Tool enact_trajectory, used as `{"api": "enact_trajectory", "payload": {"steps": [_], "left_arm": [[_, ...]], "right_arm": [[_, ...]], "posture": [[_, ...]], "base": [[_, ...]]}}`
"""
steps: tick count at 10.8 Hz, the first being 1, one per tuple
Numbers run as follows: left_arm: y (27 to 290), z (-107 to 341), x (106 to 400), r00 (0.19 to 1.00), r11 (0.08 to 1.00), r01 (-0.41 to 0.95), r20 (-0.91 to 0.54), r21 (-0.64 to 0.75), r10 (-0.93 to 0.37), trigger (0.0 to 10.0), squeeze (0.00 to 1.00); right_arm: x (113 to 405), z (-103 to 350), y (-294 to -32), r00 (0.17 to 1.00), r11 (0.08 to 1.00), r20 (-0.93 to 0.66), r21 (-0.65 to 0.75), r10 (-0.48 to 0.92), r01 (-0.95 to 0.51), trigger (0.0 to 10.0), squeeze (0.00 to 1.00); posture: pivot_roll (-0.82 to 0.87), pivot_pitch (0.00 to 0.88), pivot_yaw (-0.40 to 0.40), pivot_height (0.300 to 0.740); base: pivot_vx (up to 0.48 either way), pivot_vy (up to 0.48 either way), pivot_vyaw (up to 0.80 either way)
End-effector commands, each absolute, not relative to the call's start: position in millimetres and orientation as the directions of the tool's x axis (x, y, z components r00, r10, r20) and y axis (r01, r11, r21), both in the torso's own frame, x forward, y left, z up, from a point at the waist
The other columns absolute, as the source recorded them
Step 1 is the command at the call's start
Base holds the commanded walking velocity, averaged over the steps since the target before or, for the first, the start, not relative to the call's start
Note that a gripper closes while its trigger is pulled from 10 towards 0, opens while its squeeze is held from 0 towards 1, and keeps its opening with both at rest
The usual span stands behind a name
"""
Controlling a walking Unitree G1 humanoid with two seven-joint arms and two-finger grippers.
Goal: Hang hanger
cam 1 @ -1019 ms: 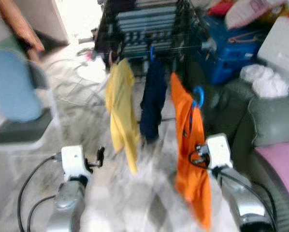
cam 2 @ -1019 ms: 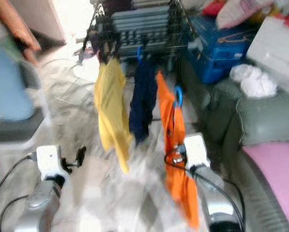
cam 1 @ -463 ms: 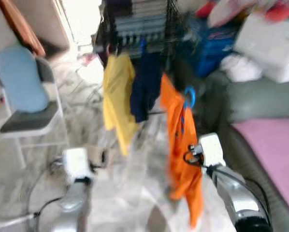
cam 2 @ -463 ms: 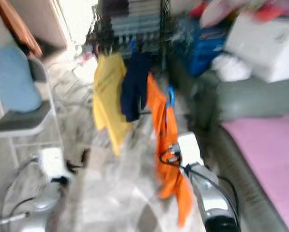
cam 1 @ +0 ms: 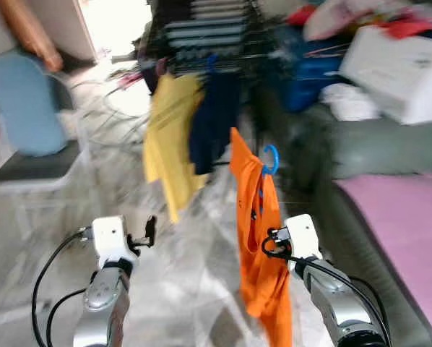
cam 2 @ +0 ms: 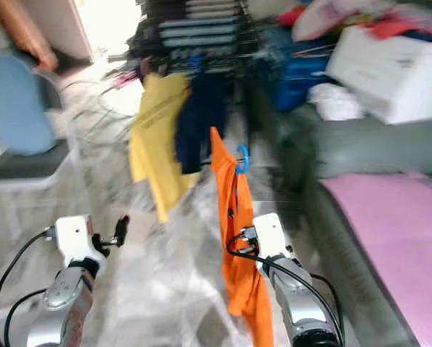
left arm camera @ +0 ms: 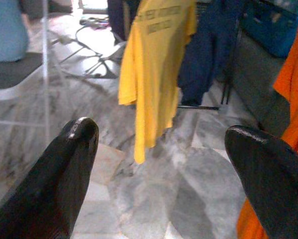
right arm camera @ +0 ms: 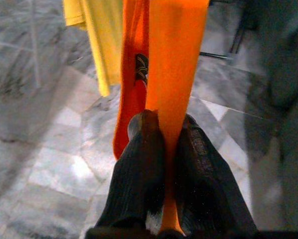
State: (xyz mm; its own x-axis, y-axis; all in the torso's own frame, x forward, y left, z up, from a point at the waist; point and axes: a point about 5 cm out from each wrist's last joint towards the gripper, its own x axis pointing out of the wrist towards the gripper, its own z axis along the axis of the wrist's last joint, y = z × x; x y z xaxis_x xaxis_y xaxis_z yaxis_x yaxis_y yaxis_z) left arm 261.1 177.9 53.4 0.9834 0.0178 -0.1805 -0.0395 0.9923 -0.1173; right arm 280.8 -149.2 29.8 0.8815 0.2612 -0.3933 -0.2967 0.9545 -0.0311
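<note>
Right wrist view: the right gripper [right arm camera: 164,134] has both black fingers pressed onto a fold of the orange garment [right arm camera: 174,59].
Hanger: the blue hanger [cam 1: 271,157] carries the orange garment; its hook sticks up free in the air, short of the rack and touching nothing.
Orange garment: hangs down in front of the right arm, above the marble floor [cam 1: 194,289].
Drying rack: the dark drying rack [cam 1: 201,36] stands farther ahead, with a yellow shirt [cam 1: 169,144] and a navy garment [cam 1: 214,119] hanging from it.
Left gripper [left arm camera: 159,149]: fingers spread wide, holding nothing, low on the left.
Surroundings: blue chair [cam 1: 24,108] at left, grey sofa [cam 1: 375,155] with pink cover [cam 1: 411,224] at right.
</note>
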Motion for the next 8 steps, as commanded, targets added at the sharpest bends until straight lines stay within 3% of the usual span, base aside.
{"api": "enact_trajectory", "payload": {"steps": [1, 3, 5, 6, 8], "left_arm": [[182.8, 49.2, 260.0, 0.980, 0.991, -0.051, -0.199, -0.123, 0.026, 10.0, 0.00], [177.2, 36.6, 254.7, 0.971, 0.980, -0.052, -0.240, -0.194, 0.003, 10.0, 0.00], [165.3, 27.5, 257.5, 0.965, 0.982, -0.005, -0.259, -0.187, -0.044, 10.0, 0.00], [156.8, 38.2, 270.4, 0.974, 0.984, 0.032, -0.214, -0.174, -0.069, 10.0, 0.00], [163.4, 51.1, 282.0, 0.986, 0.986, 0.023, -0.161, -0.166, -0.050, 10.0, 0.00]], "right_arm": [[292.7, 43.7, -141.5, 0.901, 0.949, -0.326, -0.028, 0.288, -0.313, 10.0, 0.00], [297.0, 37.3, -144.1, 0.899, 0.957, -0.340, 0.004, 0.275, -0.291, 10.0, 0.00], [298.4, 32.6, -130.4, 0.879, 0.939, -0.350, 0.012, 0.325, -0.343, 10.0, 0.00], [303.6, 40.1, -115.6, 0.874, 0.921, -0.310, 0.009, 0.374, -0.390, 10.0, 0.00], [309.7, 44.5, -110.4, 0.882, 0.919, -0.281, 0.006, 0.379, -0.393, 10.0, 0.00]], "posture": [[-0.03, 0.000, 0.075, 0.740], [-0.04, 0.000, 0.071, 0.740], [-0.05, 0.000, 0.068, 0.740], [-0.04, 0.000, 0.062, 0.740], [-0.03, 0.000, 0.094, 0.740]], "base": [[0.000, 0.000, 0.80], [0.000, 0.000, 0.80], [0.000, 0.000, 0.80], [0.000, 0.000, 0.80], [0.000, 0.000, 0.80]]}}
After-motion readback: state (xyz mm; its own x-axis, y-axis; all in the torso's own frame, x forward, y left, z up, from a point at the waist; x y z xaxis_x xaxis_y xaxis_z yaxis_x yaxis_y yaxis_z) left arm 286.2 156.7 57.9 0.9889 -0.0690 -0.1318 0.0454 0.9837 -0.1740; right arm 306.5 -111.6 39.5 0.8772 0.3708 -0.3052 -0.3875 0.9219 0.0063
